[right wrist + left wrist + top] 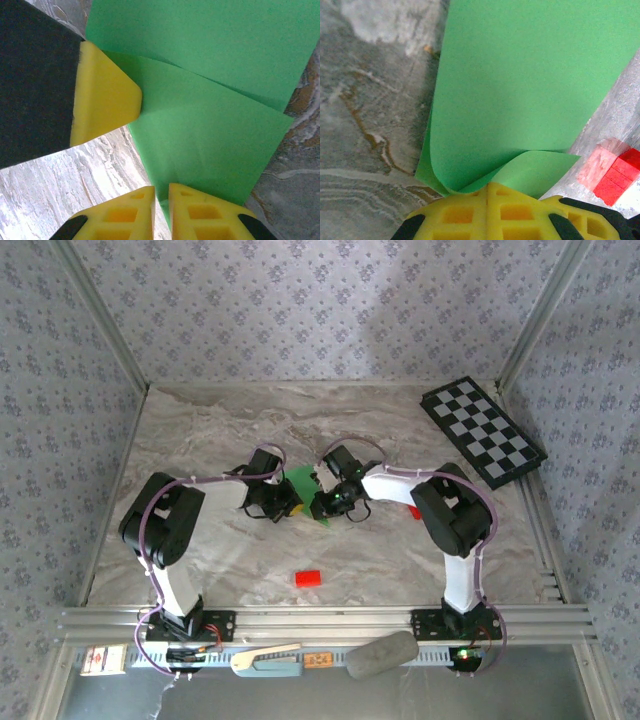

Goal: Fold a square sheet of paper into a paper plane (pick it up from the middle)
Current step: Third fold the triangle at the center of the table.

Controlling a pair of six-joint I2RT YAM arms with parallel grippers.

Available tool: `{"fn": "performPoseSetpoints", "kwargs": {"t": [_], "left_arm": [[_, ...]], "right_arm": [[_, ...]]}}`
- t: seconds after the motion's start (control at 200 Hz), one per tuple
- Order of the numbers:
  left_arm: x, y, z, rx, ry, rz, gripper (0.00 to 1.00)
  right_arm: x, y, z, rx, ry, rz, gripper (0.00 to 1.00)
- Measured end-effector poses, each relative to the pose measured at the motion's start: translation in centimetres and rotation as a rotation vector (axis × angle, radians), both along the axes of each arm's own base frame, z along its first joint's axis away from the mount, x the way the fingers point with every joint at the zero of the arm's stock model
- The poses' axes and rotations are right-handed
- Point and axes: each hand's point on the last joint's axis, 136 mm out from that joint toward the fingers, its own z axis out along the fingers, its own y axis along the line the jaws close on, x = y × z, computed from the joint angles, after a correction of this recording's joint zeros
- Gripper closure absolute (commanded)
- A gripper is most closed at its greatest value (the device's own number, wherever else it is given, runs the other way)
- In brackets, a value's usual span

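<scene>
Green square sheet of paper (530, 85), fold hidden in left gripper (487, 189).

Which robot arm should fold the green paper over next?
Probably the right. The right gripper is open around the loose flap edge of the square sheet of paper, so it can carry that over; the left gripper is shut on the curled bend, anchoring it.

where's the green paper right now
In the top view the green sheet of paper is mid-table, held by the left gripper, beyond the small red block.
</scene>
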Motion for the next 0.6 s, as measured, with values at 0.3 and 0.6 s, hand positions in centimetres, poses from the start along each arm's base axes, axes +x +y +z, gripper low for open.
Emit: {"fn": "performPoseSetpoints", "kwargs": {"t": [0.3,0.6], "left_arm": [[0.0,0.2,-0.1,0.013,-0.001,-0.014,0.96],[0.0,0.4,-0.2,0.022,0.001,-0.034,0.97]], "right_arm": [[-0.9,-0.4,-0.1,0.003,0.035,0.036,0.84],[-2.8,-2.0,-0.3,-0.003,0.069,0.059,0.85]]}}
